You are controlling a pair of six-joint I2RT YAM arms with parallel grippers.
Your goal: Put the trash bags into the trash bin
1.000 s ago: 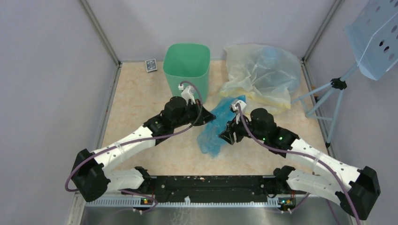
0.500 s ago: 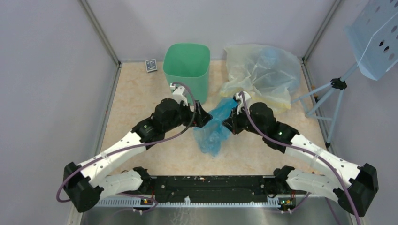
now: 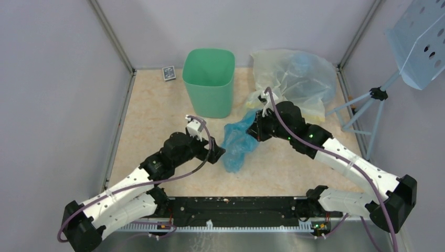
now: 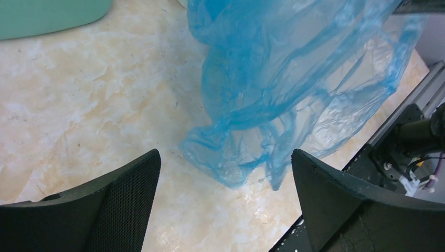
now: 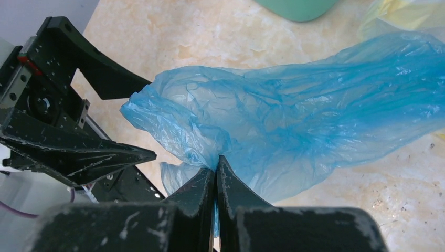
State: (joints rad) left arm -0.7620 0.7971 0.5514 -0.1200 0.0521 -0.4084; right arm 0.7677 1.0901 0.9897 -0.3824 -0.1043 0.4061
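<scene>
"Where is the blue one?"

"Mid-frame from above: the blue trash bag (image 3: 237, 143) hangs crumpled from the right gripper (image 3: 255, 129), whose jaws are pinched tight on a fold. The bag's length trails down-left."

"And the bin?"

"The trash bin (image 3: 208, 79) stands up-left of that gripper, apart. The left gripper (image 3: 218, 151), jaws wide and holding nothing, sits just left of the bag. The pale bags (image 3: 294, 79) lie upper right."

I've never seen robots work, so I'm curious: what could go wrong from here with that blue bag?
1. The right gripper pinches only a thin fold of the blue bag; the film might slip out on the way to the bin.
2. The left gripper is open, so the bag's loose end hangs down toward the table and may drape over the bin's rim instead of dropping in.
</scene>
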